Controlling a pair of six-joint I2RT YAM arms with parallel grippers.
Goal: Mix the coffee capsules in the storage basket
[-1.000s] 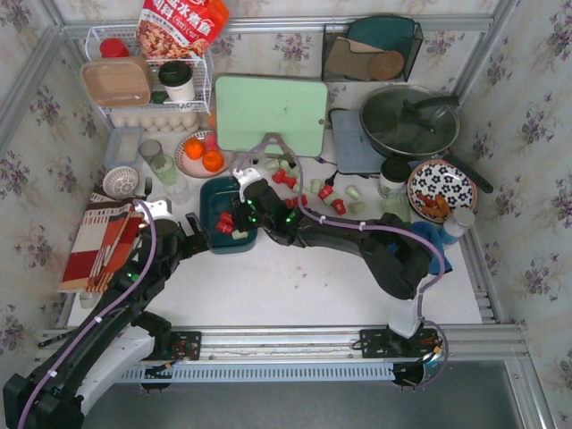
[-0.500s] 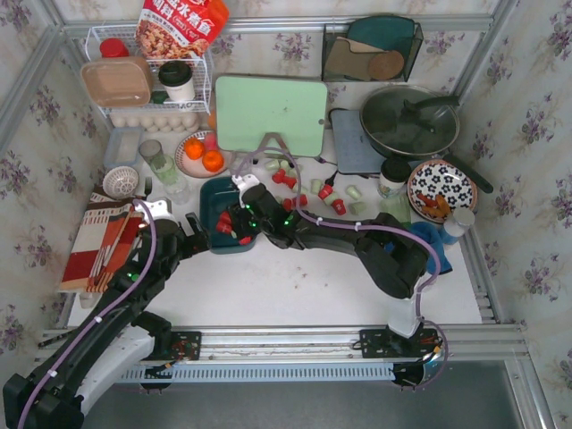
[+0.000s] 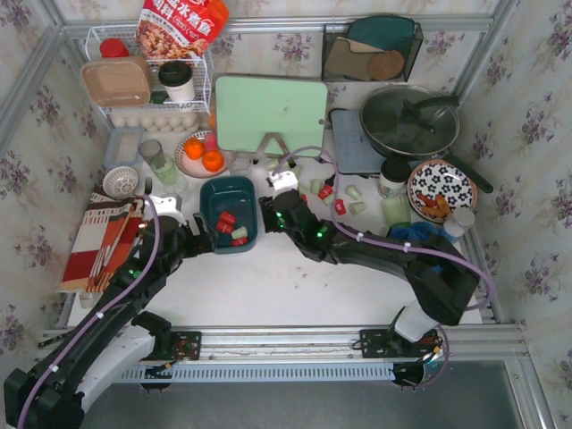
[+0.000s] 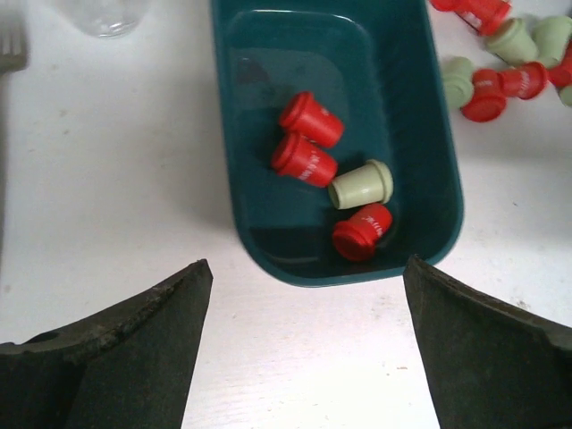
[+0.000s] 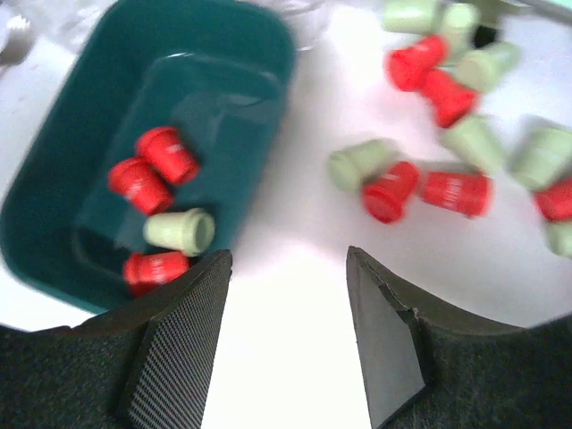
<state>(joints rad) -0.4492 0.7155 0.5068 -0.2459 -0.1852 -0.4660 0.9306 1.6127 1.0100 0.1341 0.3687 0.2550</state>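
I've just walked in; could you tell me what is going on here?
Two robot arms are gathering capsules into a basket. It holds four: three red, one green; the rest lie on the table to its right. The left pincer, at the basket's near end, and the right pincer beside it are both open and empty.

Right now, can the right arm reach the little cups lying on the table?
Probably yes. The right gripper hangs open beside the storage basket, and the loose coffee capsules lie on bare table just ahead, with nothing between.
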